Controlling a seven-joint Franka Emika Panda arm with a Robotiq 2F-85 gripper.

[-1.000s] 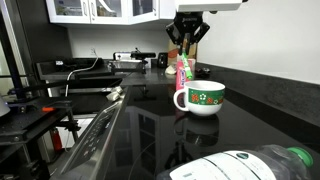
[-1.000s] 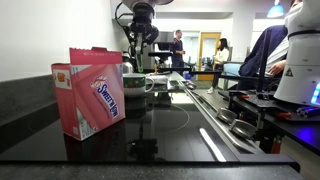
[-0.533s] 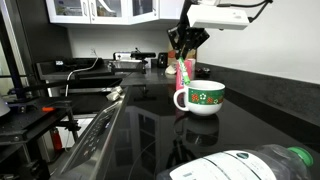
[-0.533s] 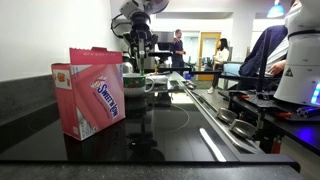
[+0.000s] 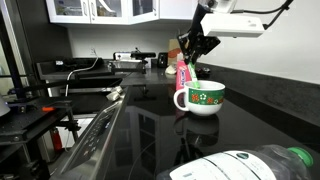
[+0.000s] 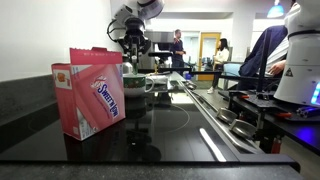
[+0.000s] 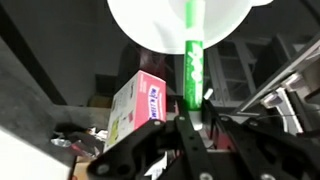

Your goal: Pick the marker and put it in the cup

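In the wrist view my gripper (image 7: 190, 118) is shut on the green marker (image 7: 192, 55), which points toward the white round mouth of the cup (image 7: 160, 25). In both exterior views the gripper (image 5: 196, 50) (image 6: 135, 48) hangs tilted just above the cup (image 5: 201, 98) (image 6: 136, 85), a white mug with a green patterned band. The marker can be made out in the exterior views.
A pink Sweet'N Low box (image 6: 90, 92) (image 5: 183, 70) (image 7: 135, 105) stands right beside the mug on the black glossy counter (image 5: 150, 120). A plastic bottle (image 5: 250, 165) lies in the foreground. Equipment (image 5: 30, 105) sits along the counter's edge.
The arm has swung and tilted, shifting the gripper with the marker sideways and slightly lower over the mug. The mug and the box have not moved.
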